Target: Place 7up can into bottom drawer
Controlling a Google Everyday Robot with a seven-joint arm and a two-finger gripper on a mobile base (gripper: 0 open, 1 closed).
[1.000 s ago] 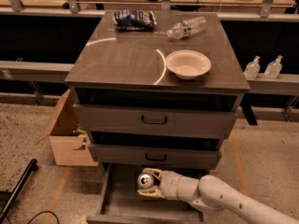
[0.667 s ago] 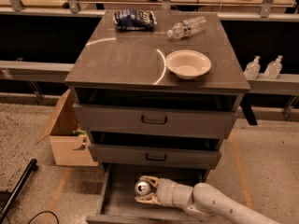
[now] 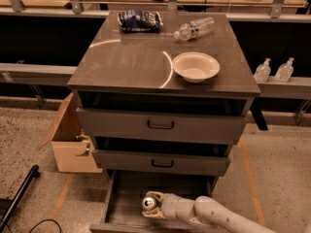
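Observation:
The 7up can (image 3: 150,202) shows its silver top with pull tab; it sits low inside the open bottom drawer (image 3: 124,198), near the middle of the grey floor. My gripper (image 3: 154,207) reaches in from the lower right on a white arm and is shut on the can. The can's green and white sides are mostly hidden by the fingers. I cannot tell whether the can touches the drawer floor.
The two upper drawers with black handles (image 3: 161,125) are slightly ajar above the gripper. On the cabinet top stand a white bowl (image 3: 196,66), a lying water bottle (image 3: 194,28) and a blue chip bag (image 3: 139,21). A cardboard box (image 3: 70,140) stands to the left on the floor.
My gripper with the can has moved down and a little left, deeper into the bottom drawer.

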